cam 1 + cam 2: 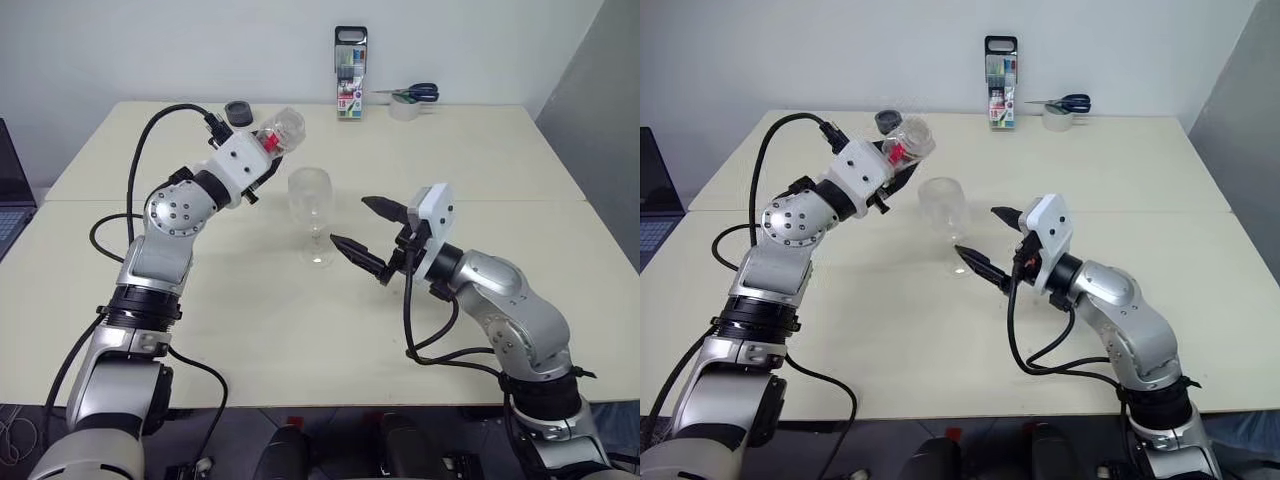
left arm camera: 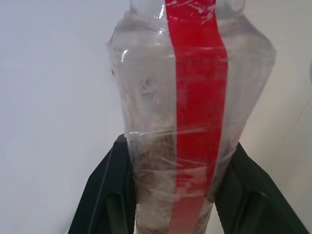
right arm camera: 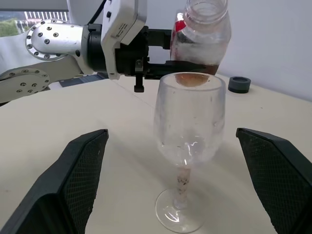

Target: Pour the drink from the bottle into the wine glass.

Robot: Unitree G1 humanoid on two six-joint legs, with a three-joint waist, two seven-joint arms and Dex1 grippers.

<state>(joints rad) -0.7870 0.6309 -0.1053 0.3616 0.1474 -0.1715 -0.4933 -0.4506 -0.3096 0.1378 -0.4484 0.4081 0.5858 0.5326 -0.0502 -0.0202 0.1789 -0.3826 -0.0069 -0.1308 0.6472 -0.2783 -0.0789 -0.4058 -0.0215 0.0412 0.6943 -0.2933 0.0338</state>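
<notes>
My left gripper point(image 1: 268, 150) is shut on the bottle point(image 1: 283, 130), a clear plastic one with a red label strip point(image 2: 197, 97). It holds the bottle in the air, up and just left of the wine glass point(image 1: 311, 205). The bottle's mouth point(image 3: 202, 6) is uncapped and faces up. A little reddish-brown drink point(image 3: 195, 67) sits at its bottom. The wine glass point(image 3: 189, 122) stands upright on the table and looks empty. My right gripper point(image 1: 350, 222) is open just right of the glass, both fingers pointing toward it, not touching it.
A dark round cap point(image 1: 238, 112) lies on the table behind the bottle. At the far edge stand a tall marker case point(image 1: 351, 60) and a tape roll point(image 1: 405, 108) with blue scissors point(image 1: 415, 93) on it. A laptop point(image 1: 10, 195) shows at the left edge.
</notes>
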